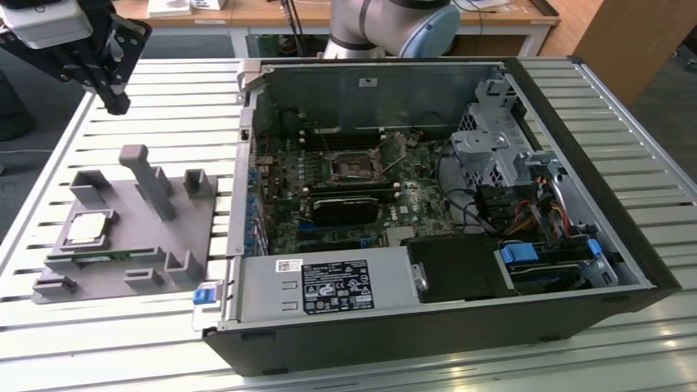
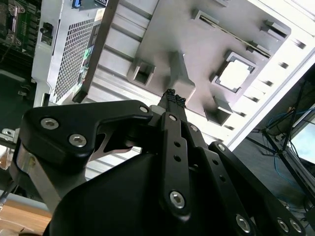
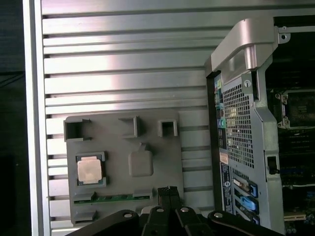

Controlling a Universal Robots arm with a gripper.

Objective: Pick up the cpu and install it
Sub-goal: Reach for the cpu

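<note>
The cpu (image 1: 87, 229) is a small silver square lying flat in a recess of the grey tray (image 1: 142, 278), on the slatted table at the exterior view's left. It also shows as a pale square in the first wrist view (image 3: 90, 170) and the second wrist view (image 2: 235, 74). My gripper (image 1: 113, 100) hangs high above the table, beyond the tray's far end and well apart from the cpu. Its fingertips meet with nothing between them in both wrist views (image 3: 167, 191) (image 2: 173, 96). The dark square socket (image 1: 354, 166) sits on the motherboard inside the open computer case (image 1: 610, 245).
A tall grey post (image 1: 147, 180) and several low blocks rise from the tray. A green memory stick (image 3: 110, 198) lies in a slot at the tray's edge. The case's metal wall (image 3: 236, 123) stands beside the tray. Cables and drive bays crowd the case's right side.
</note>
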